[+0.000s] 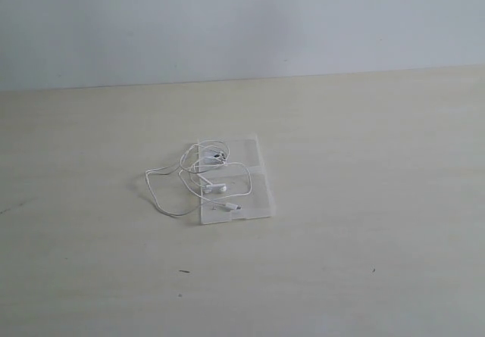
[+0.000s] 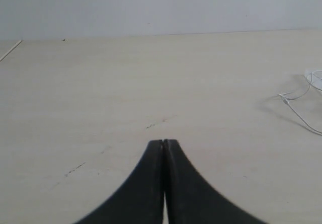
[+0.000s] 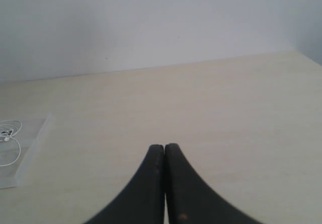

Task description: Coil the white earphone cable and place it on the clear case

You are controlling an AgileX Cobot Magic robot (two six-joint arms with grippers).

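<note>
The clear case lies flat in the middle of the pale table, its two halves spread open. The white earphone cable lies in loose loops partly on the case, with one loop trailing off onto the table on the left side. Earbuds and small pieces rest on the case. Neither arm shows in the exterior view. My left gripper is shut and empty over bare table, with a bit of the cable at its view's edge. My right gripper is shut and empty too, with part of the case at its view's left edge.
The light wooden table runs back to a plain pale wall. A few small dark specks mark the tabletop near the front.
</note>
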